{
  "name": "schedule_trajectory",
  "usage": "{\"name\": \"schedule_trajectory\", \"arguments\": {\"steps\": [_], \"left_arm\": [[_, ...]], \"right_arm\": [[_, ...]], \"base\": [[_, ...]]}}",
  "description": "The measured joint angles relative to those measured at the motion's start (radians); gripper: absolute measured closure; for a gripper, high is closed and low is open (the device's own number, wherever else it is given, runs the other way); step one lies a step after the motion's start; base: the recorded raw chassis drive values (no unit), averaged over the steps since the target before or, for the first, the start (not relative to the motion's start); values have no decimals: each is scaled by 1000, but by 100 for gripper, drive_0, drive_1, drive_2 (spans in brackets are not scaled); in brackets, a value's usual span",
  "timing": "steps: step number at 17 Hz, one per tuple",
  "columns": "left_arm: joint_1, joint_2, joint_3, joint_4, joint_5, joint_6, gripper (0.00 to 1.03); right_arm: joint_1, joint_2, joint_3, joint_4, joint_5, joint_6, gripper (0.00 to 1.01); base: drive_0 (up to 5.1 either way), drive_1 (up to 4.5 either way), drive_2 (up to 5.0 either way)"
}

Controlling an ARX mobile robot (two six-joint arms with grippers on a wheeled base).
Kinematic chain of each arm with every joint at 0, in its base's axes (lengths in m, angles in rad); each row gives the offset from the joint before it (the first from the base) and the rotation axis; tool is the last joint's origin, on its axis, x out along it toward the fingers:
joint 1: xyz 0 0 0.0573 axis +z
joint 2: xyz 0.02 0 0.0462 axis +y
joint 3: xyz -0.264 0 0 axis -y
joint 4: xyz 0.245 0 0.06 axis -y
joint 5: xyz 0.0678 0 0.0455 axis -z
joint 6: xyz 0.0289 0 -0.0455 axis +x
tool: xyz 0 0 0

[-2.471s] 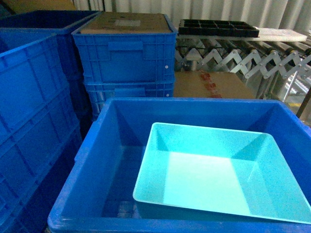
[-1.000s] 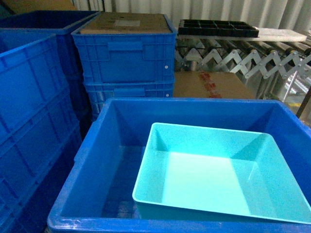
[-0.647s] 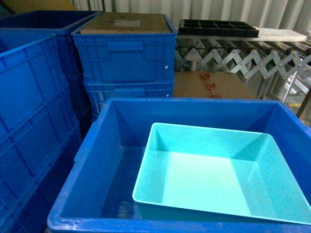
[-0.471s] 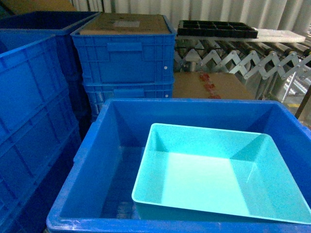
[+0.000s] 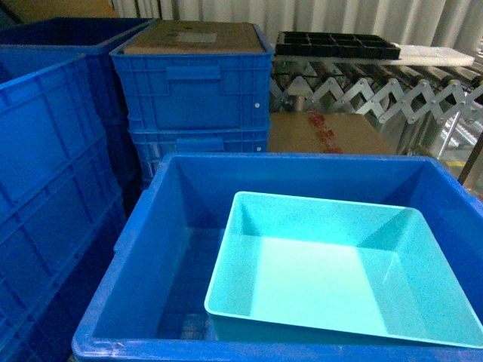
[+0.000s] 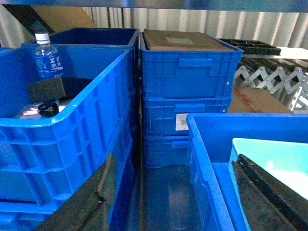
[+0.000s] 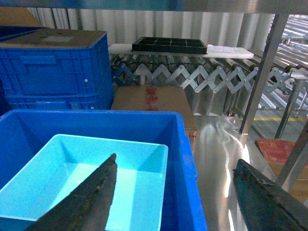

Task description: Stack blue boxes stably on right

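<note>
Among warehouse crates and a roller conveyor (image 5: 392,83), one blue box (image 5: 332,268) sits right inside a large blue bin (image 5: 143,249), both claws, left claw (image 6: 192,202) and right claw (image 7: 178,202), spread empty, apparently awaiting stacking.

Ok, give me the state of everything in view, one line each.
turquoise tub: empty, upright, inside the big blue bin, right side.
left pincer: open, holding nothing.
right pincer: open, holding nothing.
water bottle: upright, capped, in the left crate.
</note>
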Motion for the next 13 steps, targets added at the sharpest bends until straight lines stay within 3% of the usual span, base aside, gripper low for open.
{"name": "schedule_trajectory", "arguments": {"steps": [7,13], "left_arm": [[0,0,0,0,0,1,3],[0,0,0,0,0,2,5]], "right_arm": [[0,0,0,0,0,0,1],[0,0,0,0,0,0,3]], "base": [[0,0,0],[0,0,0]]}}
